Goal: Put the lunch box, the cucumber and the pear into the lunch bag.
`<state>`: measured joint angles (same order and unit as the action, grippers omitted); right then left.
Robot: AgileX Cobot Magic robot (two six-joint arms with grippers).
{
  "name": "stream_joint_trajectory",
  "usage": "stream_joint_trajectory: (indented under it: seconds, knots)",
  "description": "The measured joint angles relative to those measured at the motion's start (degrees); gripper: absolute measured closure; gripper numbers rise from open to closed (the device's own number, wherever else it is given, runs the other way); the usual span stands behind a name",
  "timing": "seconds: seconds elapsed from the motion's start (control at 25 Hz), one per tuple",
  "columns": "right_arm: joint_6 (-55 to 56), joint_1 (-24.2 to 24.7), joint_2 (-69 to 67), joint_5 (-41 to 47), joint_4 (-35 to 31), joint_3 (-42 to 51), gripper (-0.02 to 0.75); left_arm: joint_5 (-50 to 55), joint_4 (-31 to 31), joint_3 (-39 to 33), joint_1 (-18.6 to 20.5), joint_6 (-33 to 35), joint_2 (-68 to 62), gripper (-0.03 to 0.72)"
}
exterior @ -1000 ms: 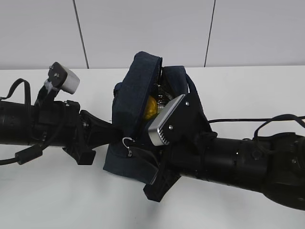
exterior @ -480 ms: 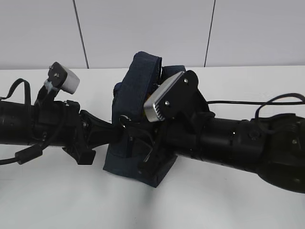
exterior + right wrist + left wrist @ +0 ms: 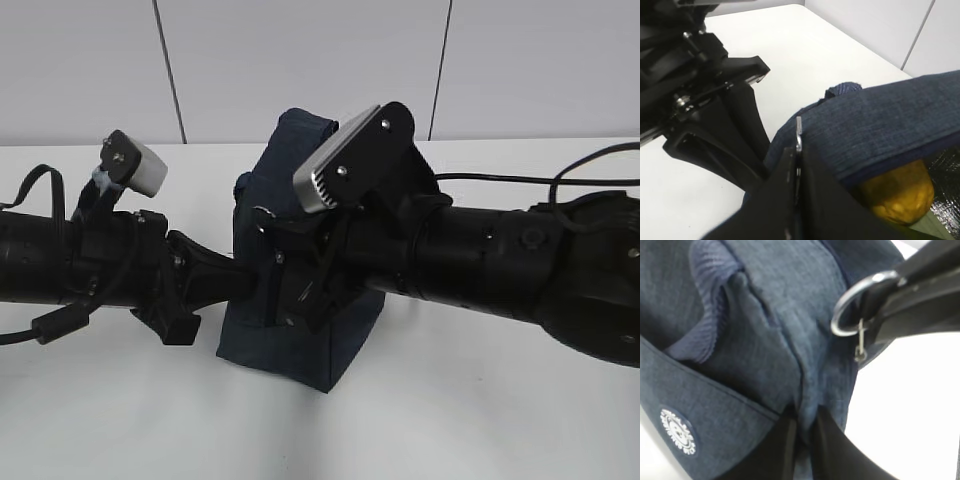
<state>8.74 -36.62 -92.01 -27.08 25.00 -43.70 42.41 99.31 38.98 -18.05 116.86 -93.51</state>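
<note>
The dark navy lunch bag (image 3: 290, 335) stands upright at the table's middle. My left gripper (image 3: 246, 285) is shut on a fold of its side fabric; the left wrist view shows the jaws (image 3: 805, 416) pinching that fold beside the white logo (image 3: 677, 432). My right gripper (image 3: 268, 238) is shut on the metal ring pull (image 3: 852, 305), which also shows in the right wrist view (image 3: 798, 136). The yellow pear (image 3: 900, 192) lies inside the bag under its flap (image 3: 890, 125). A green sliver (image 3: 925, 231) shows below the pear; I cannot tell what it is. The lunch box is hidden.
The white table (image 3: 480, 420) runs to a pale wall at the back. Both black arms meet at the bag, the left arm (image 3: 705, 100) close in front of my right gripper. A cable (image 3: 500, 180) trails behind the right arm.
My right gripper has risen and moved left along the bag's top with the ring pull. The pear no longer shows in the exterior view. The left arm has not moved.
</note>
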Motion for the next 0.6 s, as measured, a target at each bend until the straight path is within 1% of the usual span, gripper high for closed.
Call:
stream_joint_trajectory:
  seconds: [0.36,0.6]
  knots:
    - [-2.7,0.0,2.5,2.5,-0.6,0.0,0.738,0.0,0.0,0.0,0.0,0.0,0.0,0.678]
    - [-8.7,0.0,4.2,3.3,-8.4,-0.2,0.738,0.0,0.0,0.0,0.0,0.0,0.0,0.678]
